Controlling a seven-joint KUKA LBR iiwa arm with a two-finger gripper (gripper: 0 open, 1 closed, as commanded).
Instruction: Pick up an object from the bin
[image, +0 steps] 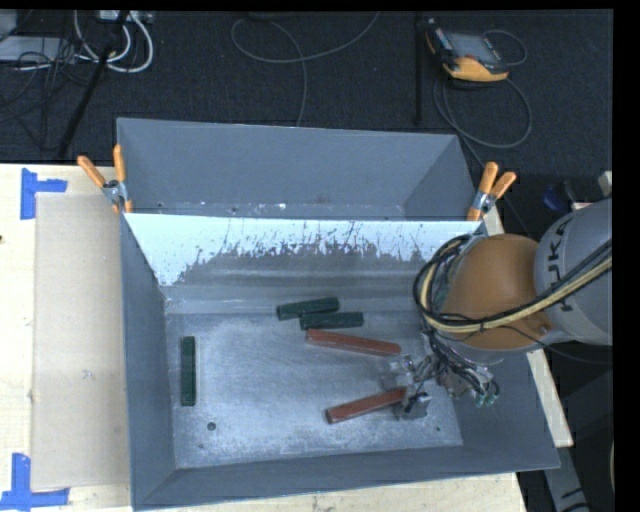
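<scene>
Grey metal bin (145, 330), not much in it, so here's the rundown from the left. One dark green bar (187, 370) lies along the left wall, well apart from everything else. Around the middle, a pair of green bars (308, 308) sit just beside each other. Right below those is the upper red-brown bar (352, 344). Then comes the lower red-brown bar (362, 407), lying flat and a bit tilted, with its right end up against my gripper (412, 392). That's the one I'm down at, on the right part of the floor.

Honestly I can't tell from this angle whether my jaws are open or closed, or whether the bar's end is between them. My guess for doing this well: straddle the bar across its narrow width and come in a little from the tip so it doesn't pivot out. Stay clear of the upper bar, close firmly, and lift straight up.
</scene>
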